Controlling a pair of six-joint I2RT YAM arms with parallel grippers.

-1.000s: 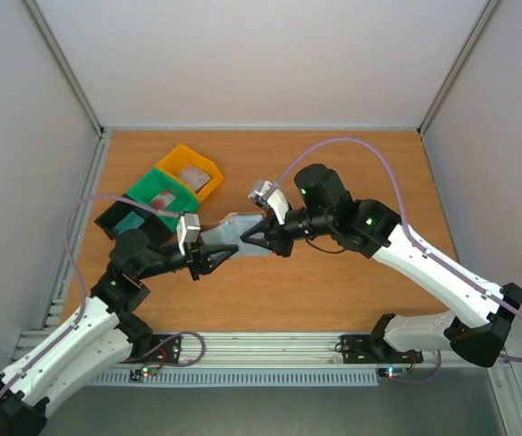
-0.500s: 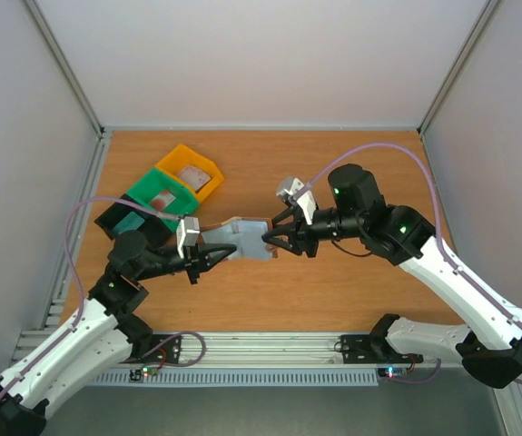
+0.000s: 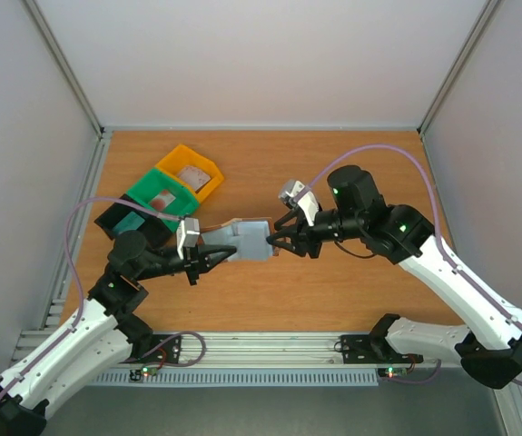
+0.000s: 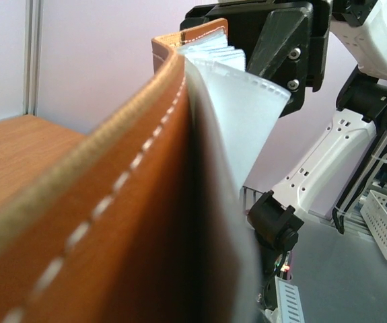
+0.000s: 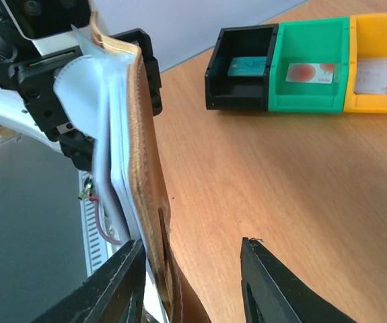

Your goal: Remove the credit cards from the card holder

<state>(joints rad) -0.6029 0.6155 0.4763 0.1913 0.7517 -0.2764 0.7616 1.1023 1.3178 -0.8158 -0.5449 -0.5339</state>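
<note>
The card holder (image 3: 250, 241) hangs open high above the table between the two arms, brown outside and pale grey-blue inside. My left gripper (image 3: 217, 259) is shut on its left end; in the left wrist view the brown leather (image 4: 112, 202) fills the frame and hides the fingers. My right gripper (image 3: 277, 241) is open at the holder's right end. In the right wrist view the holder's stitched edge (image 5: 146, 168) stands between the spread jaws (image 5: 193, 269), close to the left finger. No credit cards show among the holder's sleeves. A red and pale credit card (image 5: 311, 73) lies in the green bin.
Three joined bins sit at the back left of the wooden table (image 3: 333, 300): black (image 3: 120, 221), green (image 3: 161, 195) and yellow (image 3: 190, 170). Each has a card lying in it. Grey walls close in the table on three sides.
My left gripper shut on the holder's left end. My right gripper opened, let go of the holder and drew back a little to the right.
</note>
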